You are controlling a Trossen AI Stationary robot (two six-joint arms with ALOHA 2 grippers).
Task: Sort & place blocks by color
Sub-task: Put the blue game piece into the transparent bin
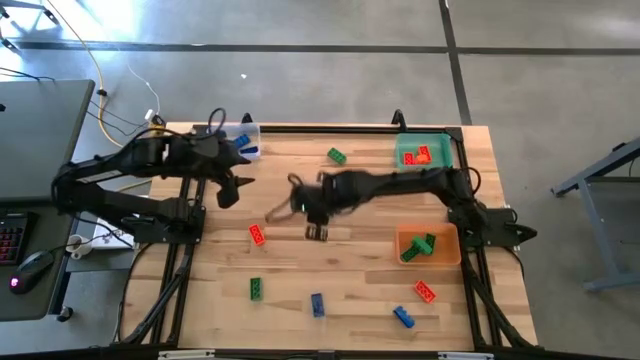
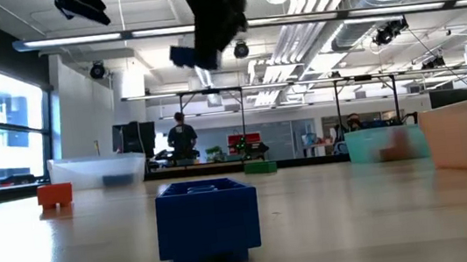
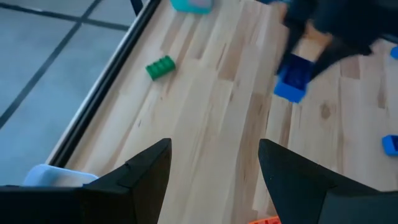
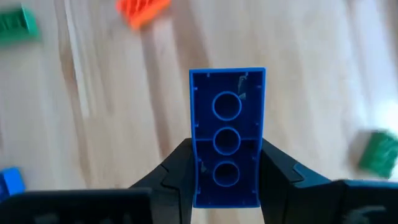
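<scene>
The wooden tabletop (image 1: 350, 290) carries three bins. A clear bin (image 1: 243, 139) at the far edge toward the left corner holds something blue. A teal bin (image 1: 424, 152) near the far right corner holds red blocks. An orange bin (image 1: 428, 244) by the right edge holds a green block (image 1: 418, 247). Sorting looks partly done, on my reading.

Several blocks are left loose: a green one (image 1: 336, 155) near the far edge, a red one (image 1: 257, 235) left of centre, a green one (image 1: 256, 289) and a blue one (image 1: 317, 305) toward the near edge, plus a red (image 1: 425, 291) and a blue (image 1: 403, 317) by the near right corner.

The right arm reaches from the right edge across to the middle of the tabletop. The right gripper (image 4: 227, 165) hangs there, raised off the wood, its fingers clamped on a blue block (image 4: 227, 134) whose hollow underside faces the wrist camera.

The left arm stretches from the left edge along the far side. The left gripper (image 3: 214, 168) hovers near the clear bin with fingers spread apart, holding nothing.
</scene>
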